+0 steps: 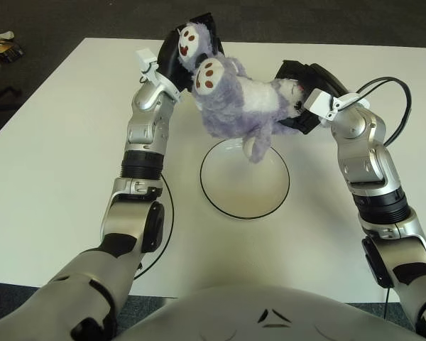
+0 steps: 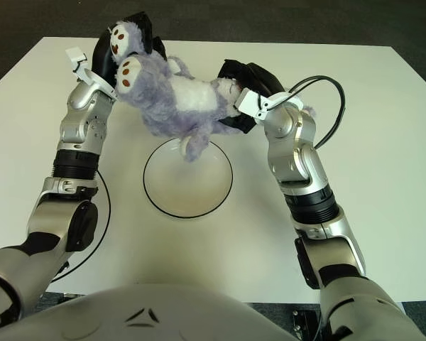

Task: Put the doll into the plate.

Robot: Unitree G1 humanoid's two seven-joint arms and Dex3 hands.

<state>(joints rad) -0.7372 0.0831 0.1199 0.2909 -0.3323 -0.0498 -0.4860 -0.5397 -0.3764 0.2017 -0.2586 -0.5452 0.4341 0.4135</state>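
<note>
A purple plush doll [image 1: 234, 106] with a white belly and brown paw pads hangs in the air between both hands, above the far rim of the plate. My left hand [image 1: 179, 57] grips its raised feet at the upper left. My right hand [image 1: 298, 89] holds its head end on the right. One limb of the doll dangles down toward the plate. The plate [image 1: 245, 192], white with a thin black rim, sits on the white table [image 1: 57, 156] just below and nearer to me, with nothing in it.
A black cable [image 1: 394, 96] loops off my right forearm. Another thin black cable [image 1: 167, 227] curves on the table beside my left arm. Dark floor surrounds the table, with a small object [image 1: 0, 50] lying on it at the far left.
</note>
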